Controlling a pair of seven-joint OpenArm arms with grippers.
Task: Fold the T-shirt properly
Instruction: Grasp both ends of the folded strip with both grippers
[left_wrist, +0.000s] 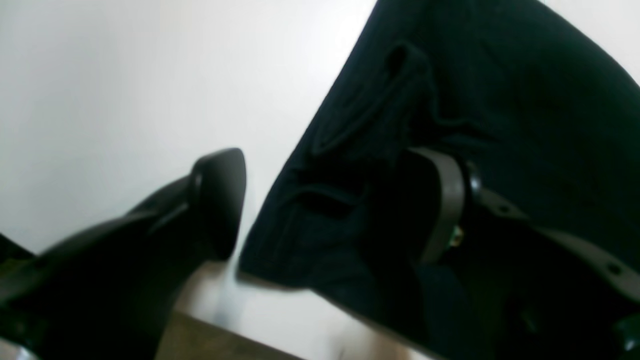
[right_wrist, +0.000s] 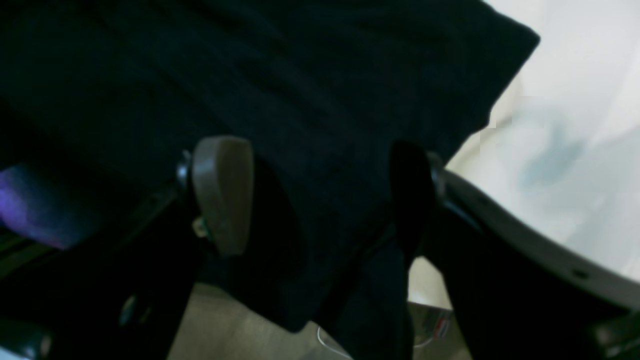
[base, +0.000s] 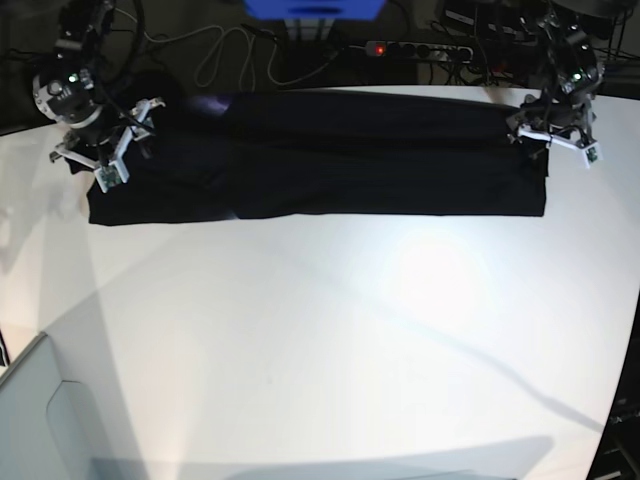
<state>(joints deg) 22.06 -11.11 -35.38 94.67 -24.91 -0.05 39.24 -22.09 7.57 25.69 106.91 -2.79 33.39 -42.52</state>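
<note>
Shirt (base: 320, 155) spans 9–3 o'clock at table (base: 330, 330) back; left gripper (base: 556, 135) and right gripper (base: 112, 150) spread wide, straddling its end edges, gripping nothing.

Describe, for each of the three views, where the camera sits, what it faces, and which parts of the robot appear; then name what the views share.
Left wrist: rides on the left arm, looking past the open left gripper at an edge of the T-shirt and the white table.
Right wrist: rides on the right arm, looking past the open right gripper at dark cloth.
Base: overhead, facing down on the table, with the T-shirt lying as a long band at the far side and an arm at each end.
Shared: all three show the T-shirt and the table.
</note>
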